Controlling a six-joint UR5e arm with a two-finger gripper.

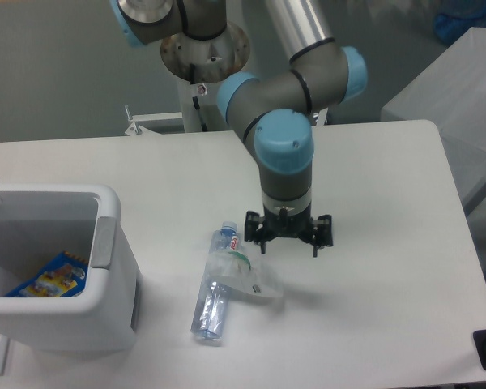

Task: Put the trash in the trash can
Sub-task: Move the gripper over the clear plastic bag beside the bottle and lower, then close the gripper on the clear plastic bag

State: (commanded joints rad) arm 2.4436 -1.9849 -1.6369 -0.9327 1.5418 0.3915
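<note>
- The gripper (288, 245) hangs low over the white surface (373, 292), pointing straight down, with its black fingers (257, 241) spread apart and nothing between them.
- It sits just right of the two pieces of trash, near the cap end of the bottle, and I cannot tell whether the fingertips touch the surface.
- The crushed clear bottle (213, 293) lies flat on the surface, its pale blue cap pointing to the far side and its base toward the near edge.
- The crumpled wrapper (251, 277) lies across the middle of the bottle, touching it and spilling out to the right.
- The trash can (105, 243) stands at the left near corner of the surface, well apart from the gripper and just left of the bottle, with a gap between them.
- A flat blue-and-yellow packet (53, 275) lies at the bottom inside the trash can.
- Bottle and wrapper are both outside the trash can, on the surface.
</note>
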